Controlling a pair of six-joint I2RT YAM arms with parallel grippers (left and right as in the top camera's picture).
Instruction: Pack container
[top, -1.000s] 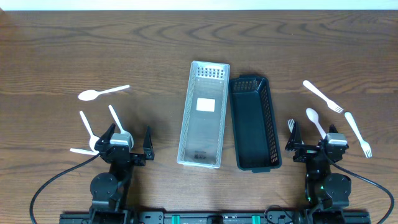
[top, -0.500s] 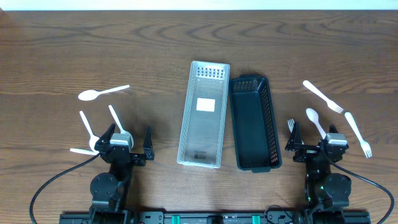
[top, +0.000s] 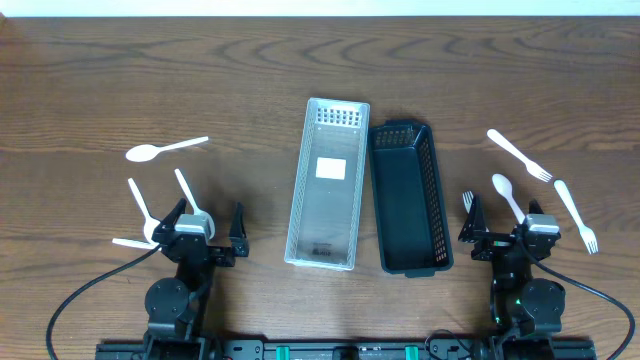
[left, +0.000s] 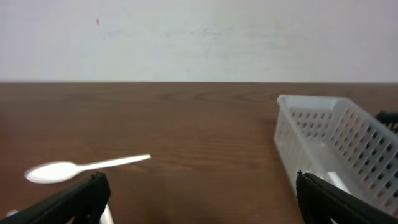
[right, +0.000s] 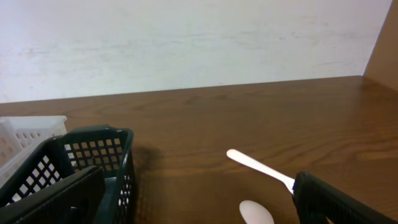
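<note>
A clear white basket and a dark green basket stand side by side at the table's middle. White plastic cutlery lies on both sides: a spoon and three more pieces at the left, a fork, a spoon and another fork at the right. My left gripper is open and empty near the front edge. My right gripper is open and empty beside the spoon. The left wrist view shows the spoon and white basket; the right wrist view shows the green basket.
The wooden table's front edge lies just behind both arm bases. A small fork lies right of the green basket. A white wall runs along the far edge.
</note>
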